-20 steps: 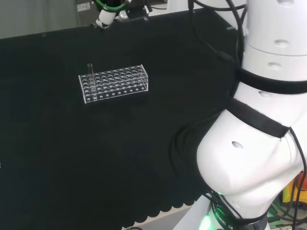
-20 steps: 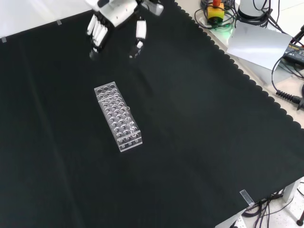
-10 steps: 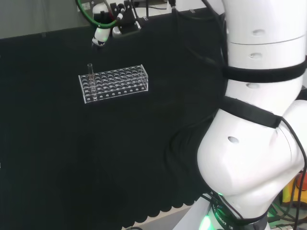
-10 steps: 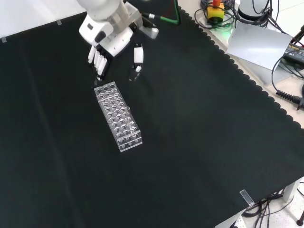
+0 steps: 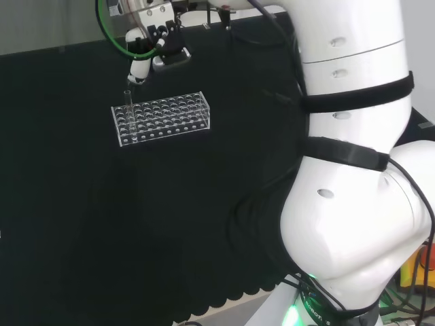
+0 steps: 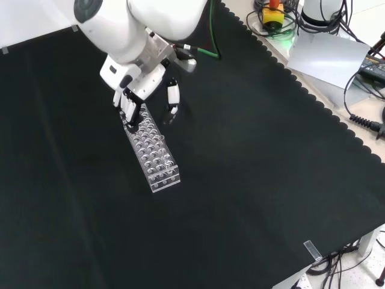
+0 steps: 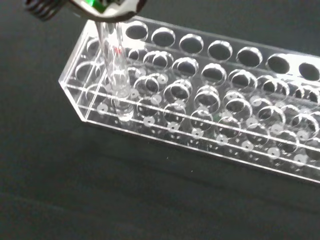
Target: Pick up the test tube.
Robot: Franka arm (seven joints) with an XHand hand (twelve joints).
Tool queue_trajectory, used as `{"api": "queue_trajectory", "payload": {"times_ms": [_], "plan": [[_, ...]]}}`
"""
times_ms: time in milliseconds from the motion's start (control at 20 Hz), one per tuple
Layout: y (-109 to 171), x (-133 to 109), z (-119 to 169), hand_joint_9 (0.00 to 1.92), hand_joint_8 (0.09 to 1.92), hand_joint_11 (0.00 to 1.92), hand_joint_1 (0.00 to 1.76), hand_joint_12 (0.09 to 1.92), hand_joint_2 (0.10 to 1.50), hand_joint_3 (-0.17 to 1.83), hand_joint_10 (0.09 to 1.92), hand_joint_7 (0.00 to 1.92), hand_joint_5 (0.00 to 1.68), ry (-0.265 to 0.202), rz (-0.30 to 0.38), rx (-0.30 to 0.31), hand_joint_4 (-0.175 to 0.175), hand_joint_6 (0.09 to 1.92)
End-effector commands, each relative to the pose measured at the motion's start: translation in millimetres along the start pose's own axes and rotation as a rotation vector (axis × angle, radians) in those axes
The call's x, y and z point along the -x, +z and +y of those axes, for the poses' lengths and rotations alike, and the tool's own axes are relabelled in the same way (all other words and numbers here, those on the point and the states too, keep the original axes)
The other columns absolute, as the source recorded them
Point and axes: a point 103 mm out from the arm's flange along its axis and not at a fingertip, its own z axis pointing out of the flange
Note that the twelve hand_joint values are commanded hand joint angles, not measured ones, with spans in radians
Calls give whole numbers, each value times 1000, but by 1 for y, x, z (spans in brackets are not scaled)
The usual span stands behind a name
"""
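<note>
A clear test tube (image 5: pixel 127 112) stands upright in a hole at the left end of a clear plastic rack (image 5: pixel 161 121) on the black cloth. In the head view my hand (image 5: pixel 138 69) hovers just beyond that end, a white finger pointing down close to the tube's top. In the front view the hand (image 6: pixel 139 81) is over the far end of the rack (image 6: pixel 153 153), fingers straight above it and thumb spread to its right. It holds nothing. The wrist view shows the tube (image 7: pixel 115 65) close up in the second hole from the end of the rack (image 7: pixel 225 115).
The arm's white links (image 5: pixel 353 204) take up the right of the head view. In the front view the cloth's scalloped edge runs along the right, with cables, a yellow box (image 6: pixel 274 15) and a grey sheet (image 6: pixel 328 54) beyond it.
The hand has come down and toward the rack, from beyond its end to right over it. The arm's links have swung left in the head view. Rack and tube have not moved.
</note>
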Motion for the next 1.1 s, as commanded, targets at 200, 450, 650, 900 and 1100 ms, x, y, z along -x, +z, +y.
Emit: {"api": "queue_trajectory", "payload": {"times_ms": [200,450,650,900,1100], "plan": [[20,-16,19,784,816,516,887,1408,693,587,728,806,547,-22,-39,-48,-134,632],[29,-21,21,790,819,515,896,1410,681,609,723,816,541,-43,-31,-64,-133,667],[31,-33,19,794,823,514,905,1409,677,615,723,829,548,-52,-26,-72,-131,678],[36,-41,21,823,809,522,928,1407,659,639,712,904,585,-58,-18,-70,-131,704],[39,-43,26,872,770,545,959,1392,643,668,690,1032,647,-53,-36,-60,-136,721]]}}
